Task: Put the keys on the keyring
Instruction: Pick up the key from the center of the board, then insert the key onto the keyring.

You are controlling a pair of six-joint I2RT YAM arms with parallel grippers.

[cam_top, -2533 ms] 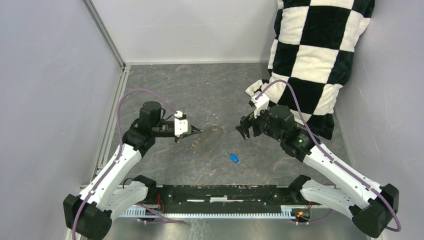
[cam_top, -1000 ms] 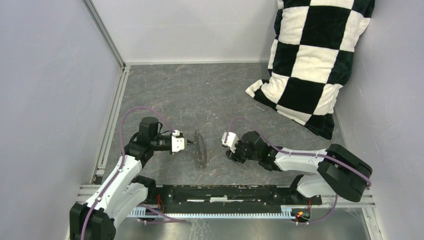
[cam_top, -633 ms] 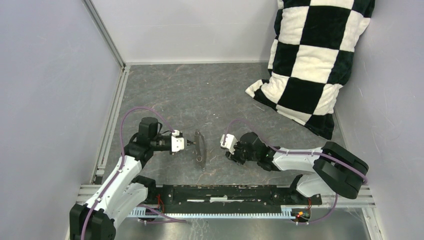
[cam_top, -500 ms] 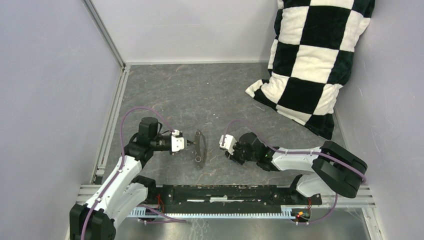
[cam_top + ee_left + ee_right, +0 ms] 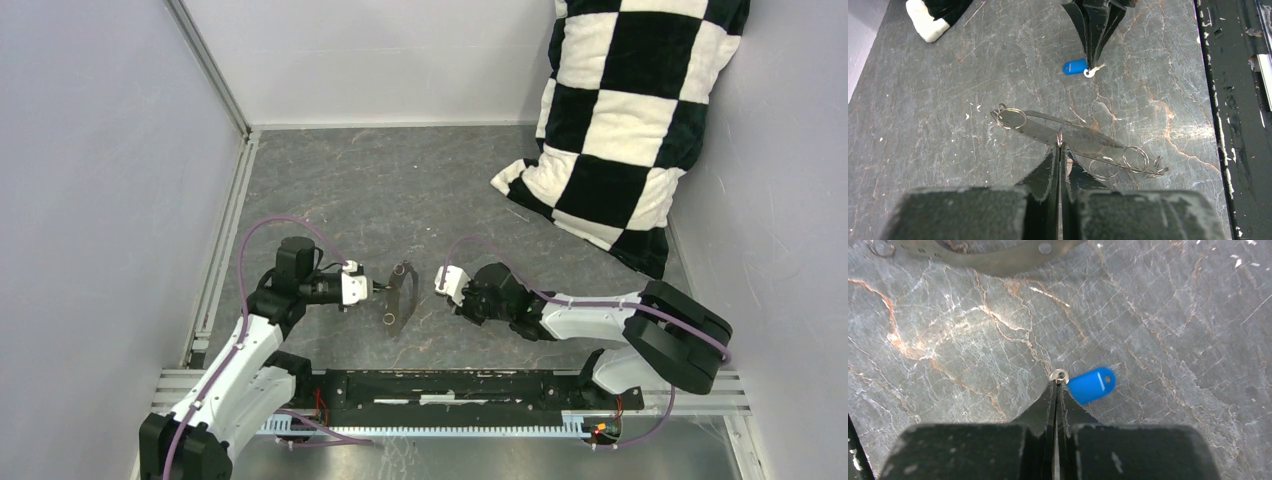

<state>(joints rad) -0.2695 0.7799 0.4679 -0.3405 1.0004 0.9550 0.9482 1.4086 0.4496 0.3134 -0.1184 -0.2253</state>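
- Left gripper [image 5: 1059, 146]: jaws clamped on a small wire ring on the large, thin, dark-grey keyring [image 5: 1088, 140], held low over the grey marbled tabletop [image 5: 948, 100].
- Right gripper [image 5: 1057, 385]: pinched on the silvery eyelet of the tiny blue-headed key [image 5: 1091, 385], just beside the hoop.
- Handling, as judged: both are light and rigid. The wire may swivel in a pinch, and gripping the blue head would leave the eyelet free.
- No legible writing or brand.

Right gripper [image 5: 1057, 384] lower, nearer keyring [image 5: 402, 297]; blue key [image 5: 1091, 384] now between its fingertips
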